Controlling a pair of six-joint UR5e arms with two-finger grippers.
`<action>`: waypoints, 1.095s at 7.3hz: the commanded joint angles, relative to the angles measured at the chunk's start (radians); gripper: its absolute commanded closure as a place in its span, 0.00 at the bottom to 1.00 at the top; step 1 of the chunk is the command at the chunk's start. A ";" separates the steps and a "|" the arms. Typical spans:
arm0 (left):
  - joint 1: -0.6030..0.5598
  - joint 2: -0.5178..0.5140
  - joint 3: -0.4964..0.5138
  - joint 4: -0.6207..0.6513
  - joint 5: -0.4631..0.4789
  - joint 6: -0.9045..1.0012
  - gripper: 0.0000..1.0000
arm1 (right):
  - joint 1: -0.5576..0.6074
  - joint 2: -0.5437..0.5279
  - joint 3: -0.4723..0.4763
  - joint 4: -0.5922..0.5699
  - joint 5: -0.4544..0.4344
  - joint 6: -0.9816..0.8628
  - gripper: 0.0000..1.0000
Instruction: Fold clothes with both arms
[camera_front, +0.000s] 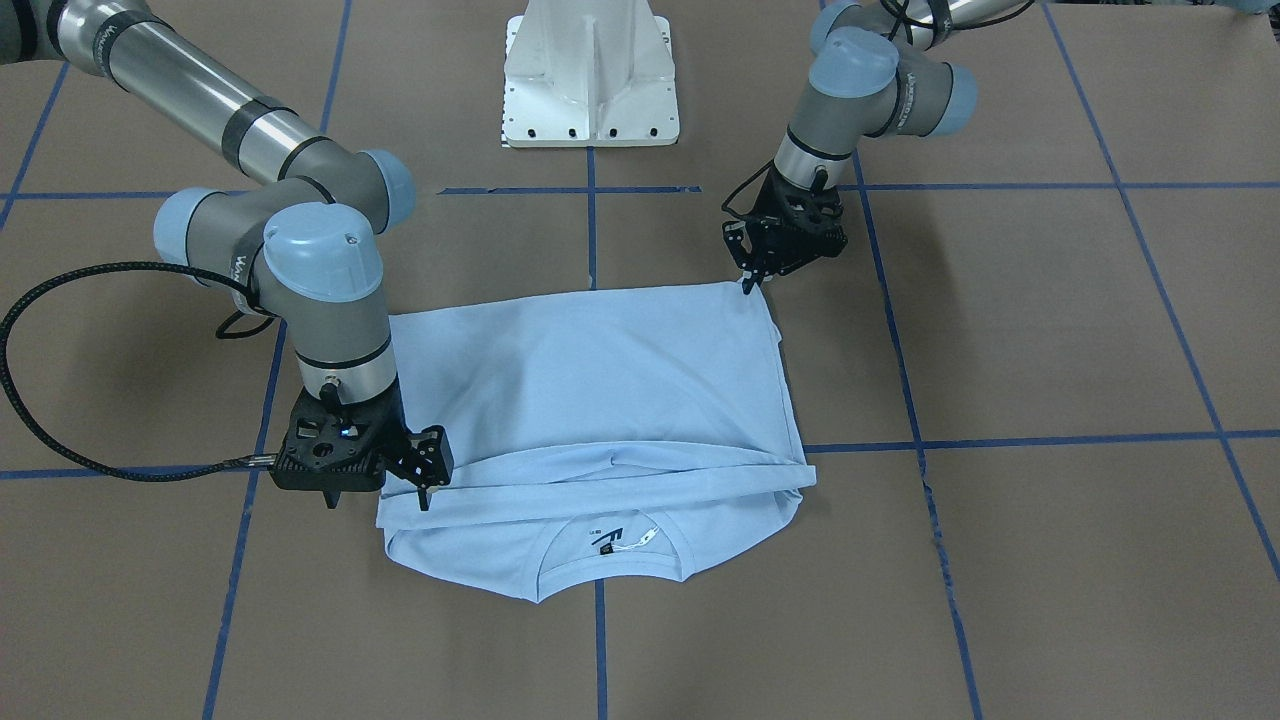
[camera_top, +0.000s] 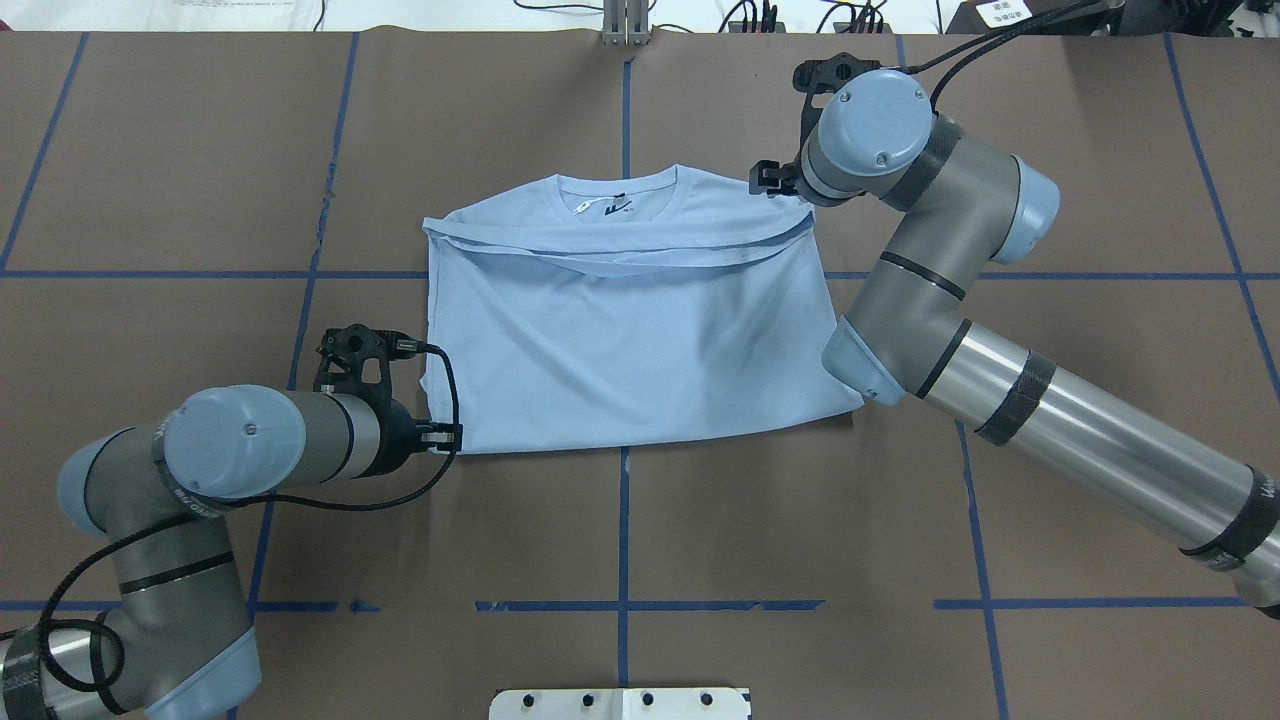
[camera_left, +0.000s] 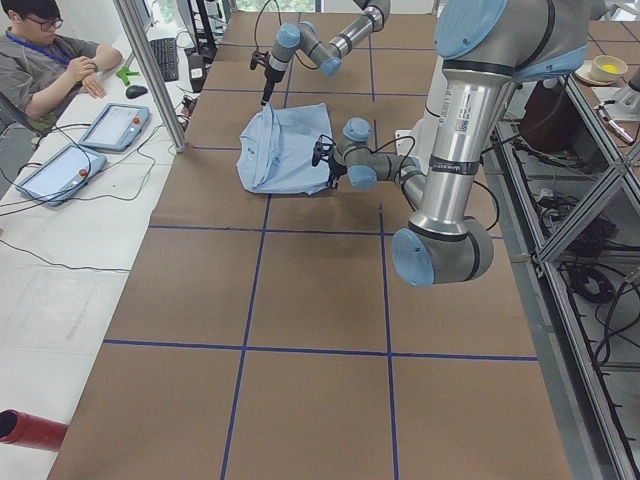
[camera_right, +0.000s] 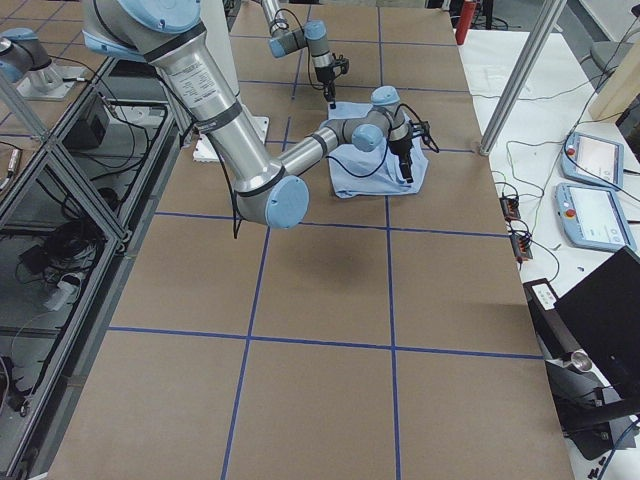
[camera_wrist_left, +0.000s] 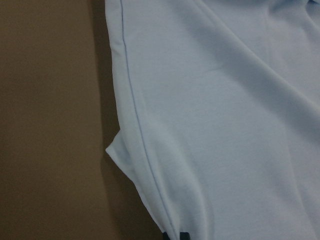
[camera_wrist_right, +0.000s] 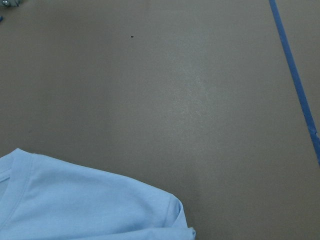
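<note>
The light blue T-shirt lies flat on the brown table. Its lower part is folded up to a hem band just short of the collar, where the dark label shows. My left gripper is at the shirt's folded corner nearest the robot, fingers together on the cloth; the left wrist view shows the fabric running to a dark fingertip. My right gripper stands at the opposite shoulder corner, fingers apart across the shirt's edge. The right wrist view shows mostly bare table, with that shoulder in a corner.
The white pedestal base stands at the robot's side of the table. Blue tape lines cross the brown cover. A person sits at a side desk with tablets. Metal frame posts flank the table.
</note>
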 joint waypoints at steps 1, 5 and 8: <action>-0.079 0.040 -0.022 0.005 -0.002 0.148 1.00 | 0.001 0.000 0.002 0.000 0.000 0.000 0.00; -0.404 -0.156 0.337 -0.005 -0.006 0.487 1.00 | -0.001 0.000 0.006 0.000 0.000 0.003 0.00; -0.494 -0.498 0.872 -0.146 0.001 0.566 1.00 | -0.001 0.000 0.032 0.000 0.001 0.003 0.00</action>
